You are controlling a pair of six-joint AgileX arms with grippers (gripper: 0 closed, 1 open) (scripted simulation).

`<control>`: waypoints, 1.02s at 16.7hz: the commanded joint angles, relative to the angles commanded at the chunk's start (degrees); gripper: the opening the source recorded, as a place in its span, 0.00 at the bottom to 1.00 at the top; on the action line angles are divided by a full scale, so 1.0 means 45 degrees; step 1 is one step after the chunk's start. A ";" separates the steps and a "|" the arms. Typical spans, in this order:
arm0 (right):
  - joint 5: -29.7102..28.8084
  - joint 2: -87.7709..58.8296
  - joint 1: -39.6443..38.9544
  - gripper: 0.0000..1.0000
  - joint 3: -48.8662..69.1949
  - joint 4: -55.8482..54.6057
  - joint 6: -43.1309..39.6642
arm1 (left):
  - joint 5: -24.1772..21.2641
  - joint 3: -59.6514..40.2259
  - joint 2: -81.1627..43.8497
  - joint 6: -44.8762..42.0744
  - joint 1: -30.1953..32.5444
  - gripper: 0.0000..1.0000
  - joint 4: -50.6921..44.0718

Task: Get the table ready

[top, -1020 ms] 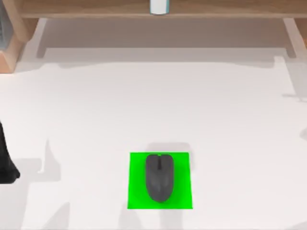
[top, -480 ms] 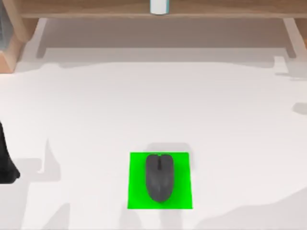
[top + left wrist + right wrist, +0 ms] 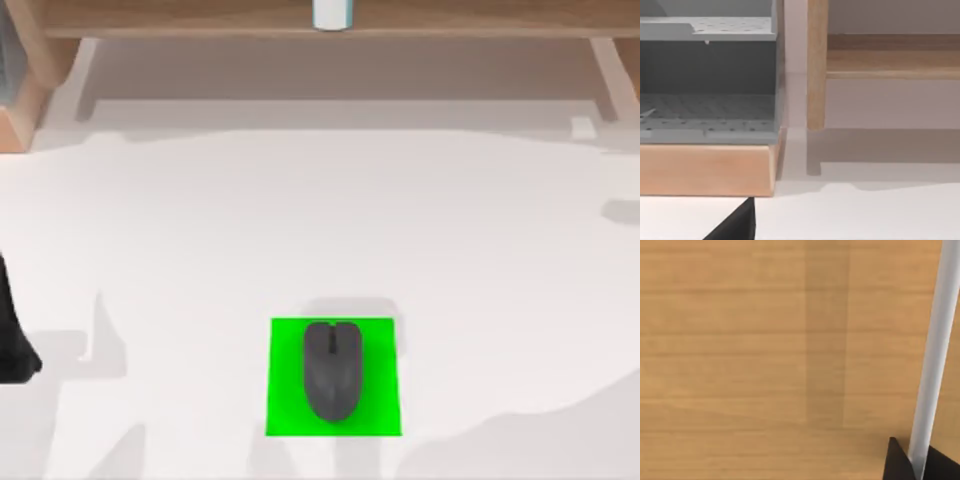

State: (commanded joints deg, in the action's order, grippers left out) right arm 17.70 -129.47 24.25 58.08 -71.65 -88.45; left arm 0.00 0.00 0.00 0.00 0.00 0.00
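Near 6 o'clock on the table (image 3: 200, 230), top view: dark grey computer mouse (image 3: 332, 370) sits on the bright green square (image 3: 283, 385), long axis running 12-to-6, wholly inside the square's edges. Table itself = wide white surface, spanning the view from L edge to R edge, w/ soft grey shadows along the 12 o'clock side and at the 4–5 o'clock corner. At 12 o'clock: light-brown wooden shelf unit (image 3: 180, 18) along the far edge, legs touching the tabletop at upper L and upper R; a small white cylindrical object (image 3: 331, 13) stands on the shelf, about centre. At 9 o'clock, L edge of view: dark part of left arm (image 3: 12, 345), low over the table. Left wrist view: shelf unit's upright post (image 3: 816, 65), a grey perforated tray (image 3: 705, 120) on a wood base beside it, white tabletop below; black tip of left gripper (image 3: 737, 225) at the frame edge — fingers apart or together: cannot tell. Right wrist view: close on wood-grain panel (image 3: 765, 355), a white rod-like edge (image 3: 935, 350) crossing it, w/ black tip of right gripper (image 3: 900, 462) at its foot; finger state cannot tell either.
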 joint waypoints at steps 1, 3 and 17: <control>-0.0133 -0.0237 -0.0089 0.00 0.0567 0.0295 -0.0008 | 0.0000 0.0000 0.0000 0.0000 0.0000 1.00 0.0000; -0.0437 -0.0760 -0.0233 0.00 0.1756 0.0936 -0.0072 | 0.0000 0.0000 0.0000 0.0000 0.0000 1.00 0.0000; -0.0730 -0.1238 -0.0390 0.53 0.2669 0.1573 -0.0091 | 0.0000 0.0000 0.0000 0.0000 0.0000 1.00 0.0000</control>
State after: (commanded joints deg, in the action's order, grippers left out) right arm 14.41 -135.04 22.50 70.09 -64.57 -88.86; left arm 0.00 0.00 0.00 0.00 0.00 0.00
